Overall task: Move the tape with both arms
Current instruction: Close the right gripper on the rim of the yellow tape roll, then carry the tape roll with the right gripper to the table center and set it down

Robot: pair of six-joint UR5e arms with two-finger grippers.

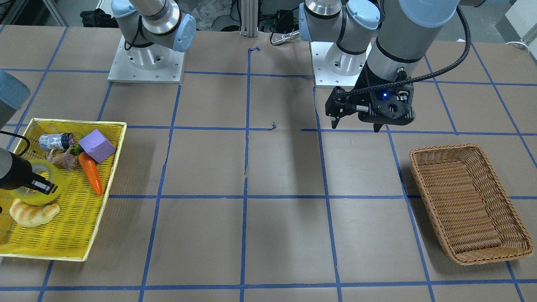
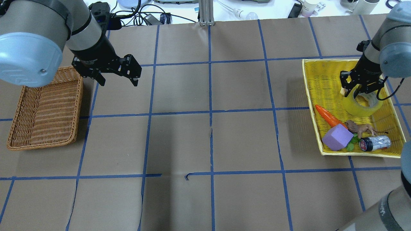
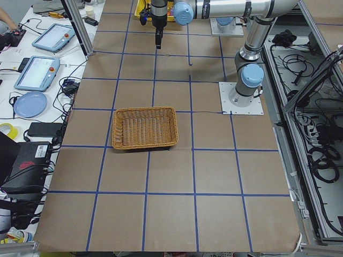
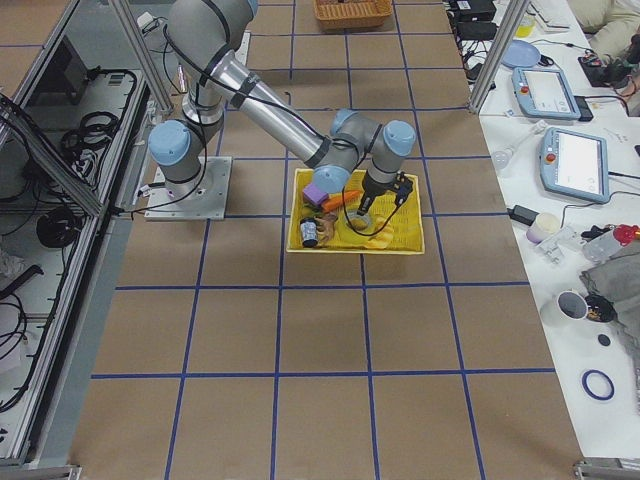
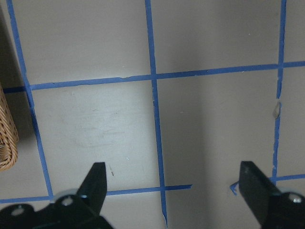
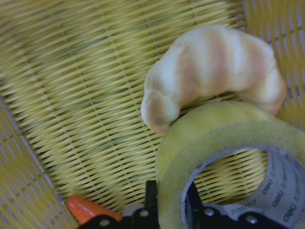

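Overhead exterior view: desk (image 2: 208,141) was covered in brown paper, with blue grid lines (image 2: 210,112) cutting it into squares and small tears in the paper near centre. Yellow mesh tray (image 2: 310,96) sat at 3 o'clock of the desk, brown wicker basket (image 2: 45,109) at 9 o'clock, well apart.

Tape (image 2: 362,104) was in the tray, near its middle. Right tool (image 2: 360,88) was clamped on the roll's wall, one finger inside the ring and one outside, clearest in the right wrist view. Cannot tell if the roll was off the mesh. Croissant (image 6: 214,71) lay just beside the tape, at 12 o'clock in that wrist view.

Carrot (image 2: 327,117), purple block (image 2: 337,137), toy animal (image 2: 361,128) and can (image 2: 375,143) crowded the tray's 6 o'clock end.

Left tool (image 2: 119,83) hung over bare desk at 2 o'clock of the basket, fingers spread wide and holding nothing.

Room: tablets (image 3: 37,72) and cables were on a side bench, aluminium posts (image 3: 75,24) at the desk edge.
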